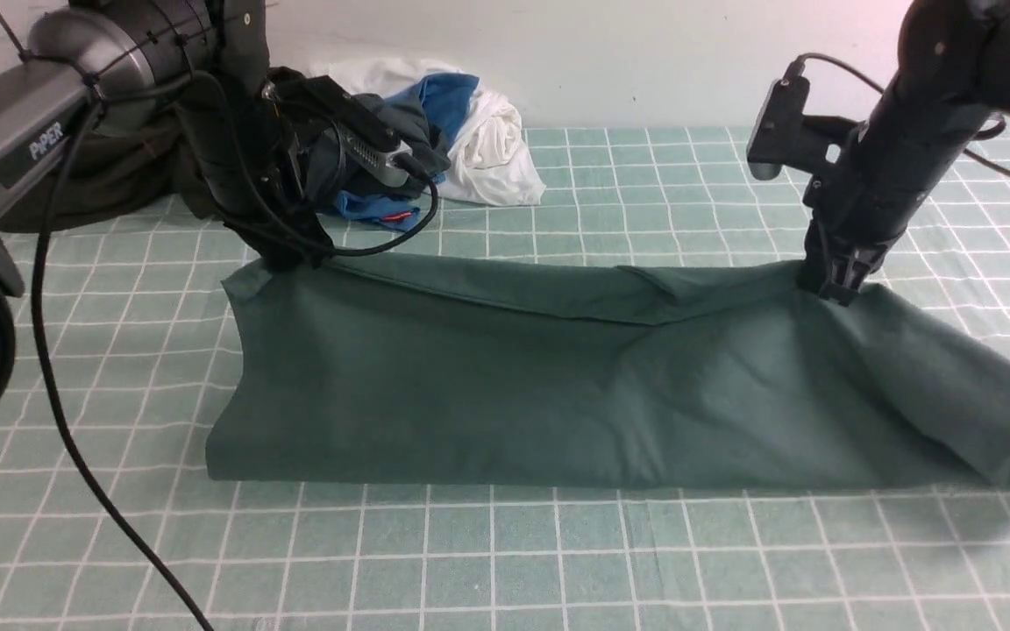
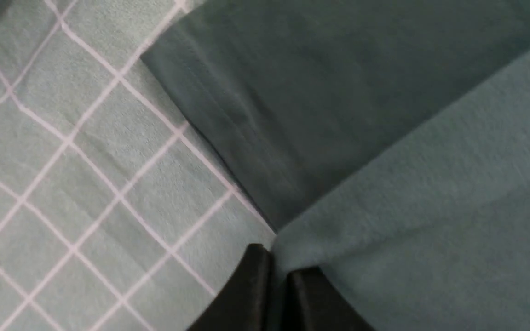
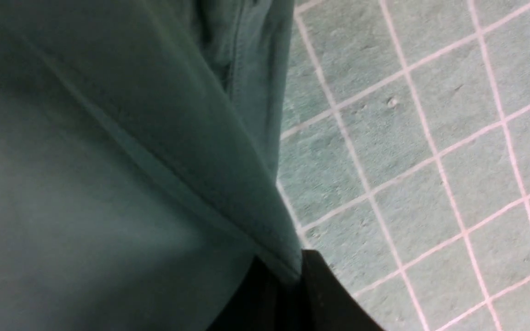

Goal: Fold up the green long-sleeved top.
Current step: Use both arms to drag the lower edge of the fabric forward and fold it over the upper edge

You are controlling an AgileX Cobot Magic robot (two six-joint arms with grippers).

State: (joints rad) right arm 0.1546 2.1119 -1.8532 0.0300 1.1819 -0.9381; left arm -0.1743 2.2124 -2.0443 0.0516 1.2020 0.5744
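Across the middle of the checked tablecloth point(image 1: 505, 552) the green long-sleeved top point(image 1: 558, 394) lies as a long folded band, its doubled edge on the near side. The left gripper point(image 1: 292, 257) is clamped on the top's far left corner. The right gripper point(image 1: 836, 287) is clamped on its far edge toward the right. Each has its jaws closed tight over a pinch of fabric, and the cloth slopes from both grips down to the table. Past the right grip the top spills further right. A heap of clothes point(image 1: 470, 131) sits by the wall.
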